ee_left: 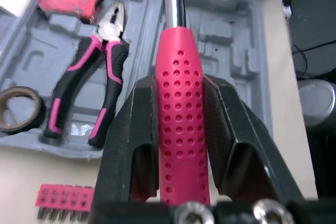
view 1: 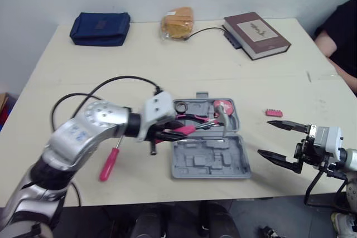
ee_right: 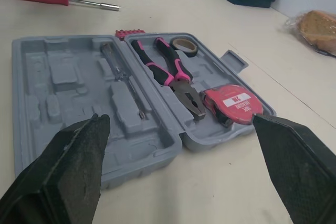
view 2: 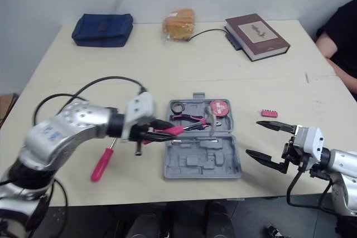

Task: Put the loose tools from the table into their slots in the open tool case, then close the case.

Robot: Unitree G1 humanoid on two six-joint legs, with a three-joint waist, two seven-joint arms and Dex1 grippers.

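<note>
Over the open tool case [view 1: 209,174], your left tool [view 1: 170,133] clamps the pink hammer [ee_left: 178,129], shaft pointing right across the case; your right tool [view 1: 266,137] stands open.

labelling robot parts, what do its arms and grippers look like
Left arm: rounded silver shell, small blue markings, white wrist block, looping black cable. Right arm: white wrist block, black cable hanging below. Left gripper and right gripper each have two tapered black fingers.
</note>
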